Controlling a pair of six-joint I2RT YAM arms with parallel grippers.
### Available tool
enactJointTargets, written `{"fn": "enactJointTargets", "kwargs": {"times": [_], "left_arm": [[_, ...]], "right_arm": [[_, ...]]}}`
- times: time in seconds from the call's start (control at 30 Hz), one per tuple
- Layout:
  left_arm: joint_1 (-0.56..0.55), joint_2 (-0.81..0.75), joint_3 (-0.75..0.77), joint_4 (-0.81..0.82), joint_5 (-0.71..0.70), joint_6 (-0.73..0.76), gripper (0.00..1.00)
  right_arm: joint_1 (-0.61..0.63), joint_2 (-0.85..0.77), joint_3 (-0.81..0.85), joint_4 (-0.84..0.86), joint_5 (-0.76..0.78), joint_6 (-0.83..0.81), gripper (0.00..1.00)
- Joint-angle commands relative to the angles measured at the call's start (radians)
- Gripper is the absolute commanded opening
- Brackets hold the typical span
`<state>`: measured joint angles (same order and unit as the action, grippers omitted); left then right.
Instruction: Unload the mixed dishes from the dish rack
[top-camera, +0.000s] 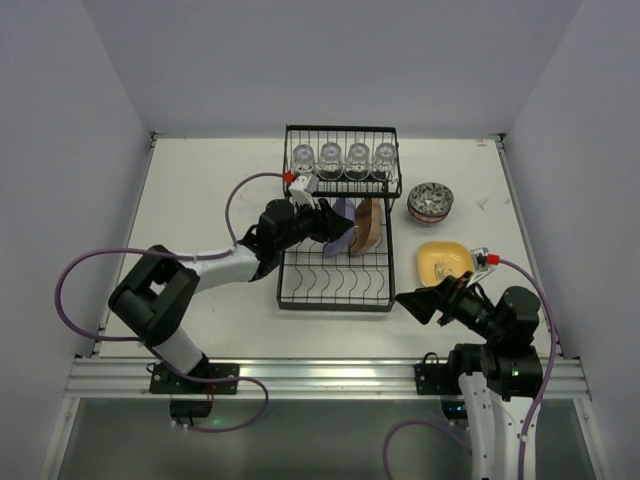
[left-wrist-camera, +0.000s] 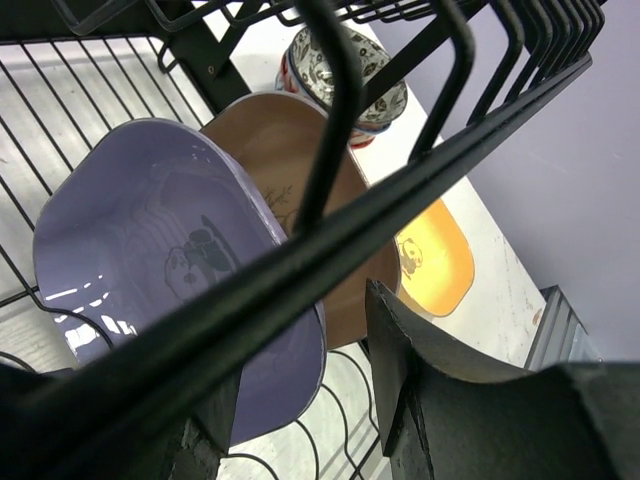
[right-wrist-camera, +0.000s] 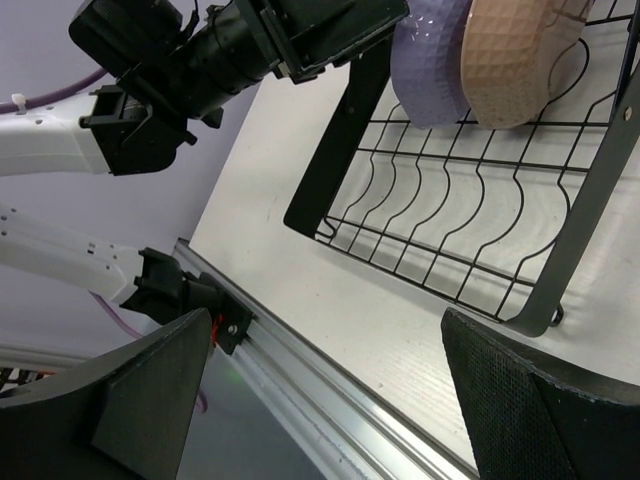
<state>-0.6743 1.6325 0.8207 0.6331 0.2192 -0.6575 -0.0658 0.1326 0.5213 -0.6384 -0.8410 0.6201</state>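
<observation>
The black dish rack (top-camera: 335, 290) stands mid-table. Several clear glasses (top-camera: 343, 157) sit on its upper shelf. A purple plate (top-camera: 343, 213) and a brown plate (top-camera: 367, 225) stand on edge in the lower slots. My left gripper (top-camera: 331, 236) reaches in under the shelf; in the left wrist view its open jaws straddle the purple plate's (left-wrist-camera: 150, 230) upper rim, with a gap at the right finger (left-wrist-camera: 405, 390). The brown plate (left-wrist-camera: 260, 140) stands just behind. My right gripper (top-camera: 418, 305) is open and empty near the rack's front right corner (right-wrist-camera: 540, 300).
A yellow plate (top-camera: 443, 262) lies on the table right of the rack. Patterned bowls (top-camera: 431, 203) sit stacked behind it. Both also show in the left wrist view: plate (left-wrist-camera: 435, 265), bowls (left-wrist-camera: 385, 95). The aluminium rail (right-wrist-camera: 330, 370) runs along the table's near edge.
</observation>
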Motion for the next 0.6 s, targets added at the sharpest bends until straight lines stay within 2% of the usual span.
{"fn": "enactJointTargets", "kwargs": {"times": [0.0,0.33,0.57], "left_arm": [[-0.002,0.02,-0.009,0.094,0.011,-0.017,0.52],[-0.087,-0.006,-0.072,0.18,-0.152,0.05,0.56],[-0.103,-0.014,-0.117,0.228,-0.213,0.07,0.54]], "right_arm": [[-0.003,-0.005,0.0,-0.027,-0.041,-0.019,0.98],[-0.003,-0.011,0.006,-0.043,-0.059,-0.025,0.98],[-0.002,-0.01,0.016,-0.053,-0.073,-0.028,0.98]]}}
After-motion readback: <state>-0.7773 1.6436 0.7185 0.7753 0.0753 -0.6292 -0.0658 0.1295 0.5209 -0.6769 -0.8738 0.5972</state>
